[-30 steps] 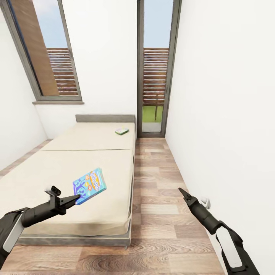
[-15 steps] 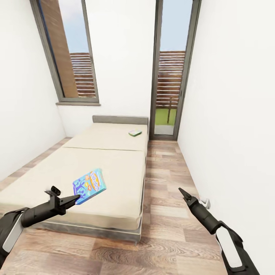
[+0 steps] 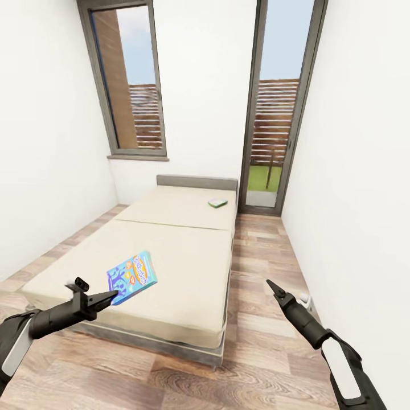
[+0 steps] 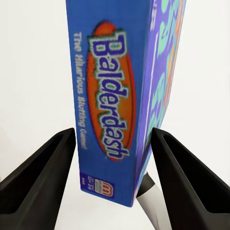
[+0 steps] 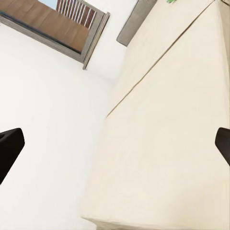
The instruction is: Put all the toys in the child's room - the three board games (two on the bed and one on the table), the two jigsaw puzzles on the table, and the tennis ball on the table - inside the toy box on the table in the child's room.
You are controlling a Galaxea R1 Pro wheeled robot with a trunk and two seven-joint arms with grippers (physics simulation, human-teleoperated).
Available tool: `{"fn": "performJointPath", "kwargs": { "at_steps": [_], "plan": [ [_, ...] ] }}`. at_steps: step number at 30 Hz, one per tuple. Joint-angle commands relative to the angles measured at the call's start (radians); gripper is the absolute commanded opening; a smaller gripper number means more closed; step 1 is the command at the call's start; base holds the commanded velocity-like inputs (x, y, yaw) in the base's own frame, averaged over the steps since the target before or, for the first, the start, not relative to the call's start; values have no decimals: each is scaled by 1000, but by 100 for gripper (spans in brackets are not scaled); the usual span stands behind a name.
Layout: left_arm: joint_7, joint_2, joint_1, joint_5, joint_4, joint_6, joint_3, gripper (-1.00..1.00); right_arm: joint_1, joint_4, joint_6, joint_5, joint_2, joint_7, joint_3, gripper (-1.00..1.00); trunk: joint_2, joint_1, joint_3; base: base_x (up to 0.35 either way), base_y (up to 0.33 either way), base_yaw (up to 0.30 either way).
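Head camera: high, facing forward and down along the bed [image 3: 165,250] toward the far windowed wall, both arms at the lower edge. Left wrist camera: very close, looking along its fingers [image 4: 38,177] at the blue Balderdash carton [image 4: 120,100]. Right wrist camera: near, angled across the cream bed top [image 5: 167,124]. Bed shared by head and right wrist views; carton [image 3: 131,277] by head and left wrist views.

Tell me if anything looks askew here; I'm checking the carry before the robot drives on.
The blue Balderdash carton hangs tilted off the left gripper, pinched by one corner above the bed. A second carton lies flat near the headboard.
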Motion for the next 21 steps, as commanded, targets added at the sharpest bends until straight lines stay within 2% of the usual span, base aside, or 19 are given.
{"fn": "performJointPath", "kwargs": {
  "at_steps": [1, 10, 21],
  "plan": [
    [-1, 0, 0, 0, 0, 10, 0, -100, -1, -1, 8, -7, 0, 1, -2, 100, 7, -4, 2, 0, 0, 13],
    [-1, 0, 0, 0, 0, 9, -1, -100, -1, -2, 8, -7, 0, 0, 0, 100, 70, -39, 31, 0, 0, 36],
    [-1, 0, 0, 0, 0, 9, -1, -100, -1, -1, 7, -7, 0, -1, 0, 100, 147, -81, 65, 0, 0, 261]
  ]
}}
